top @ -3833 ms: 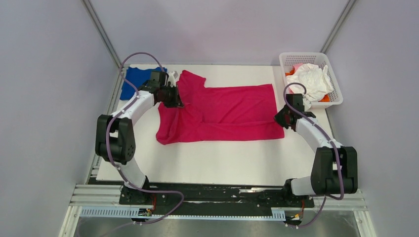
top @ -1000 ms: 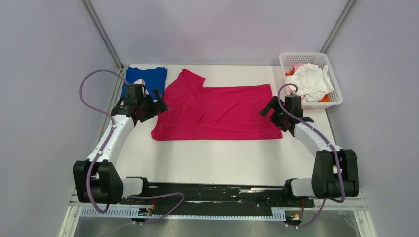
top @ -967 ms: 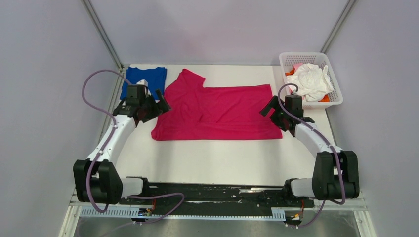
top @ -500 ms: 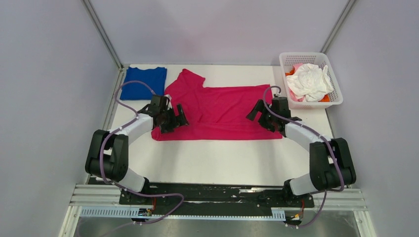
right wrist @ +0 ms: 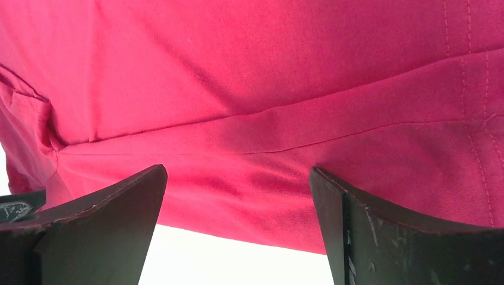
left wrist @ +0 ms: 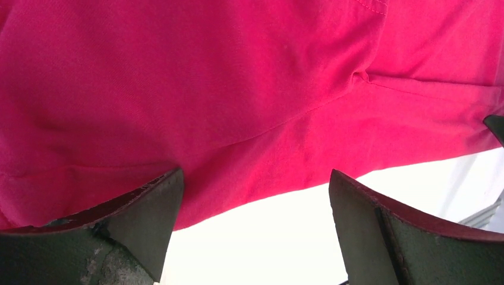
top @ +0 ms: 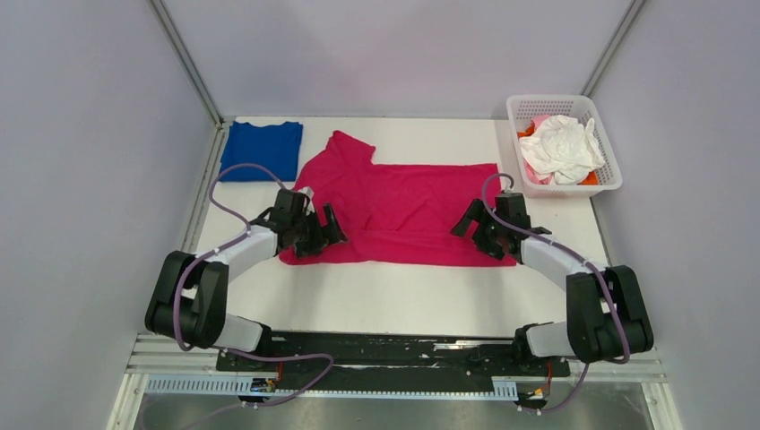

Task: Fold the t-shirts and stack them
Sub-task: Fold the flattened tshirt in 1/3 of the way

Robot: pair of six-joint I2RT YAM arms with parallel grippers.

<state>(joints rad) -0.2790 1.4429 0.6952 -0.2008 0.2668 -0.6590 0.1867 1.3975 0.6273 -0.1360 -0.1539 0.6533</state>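
Soft, even light from overhead here, hardly a shadow on the white table, just faint smudges under the arms, and the top view is sharp edge to edge. Down at the wrists, the magenta-pink t-shirt glows saturated, its creases gently shaded, while the table burns out to pure white. Left gripper and right gripper sit dark, underlit, slightly soft up close.

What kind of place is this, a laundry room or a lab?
Likely a robotics lab cell: bare panel walls around a white table, left arm and right arm bolted to a rail.
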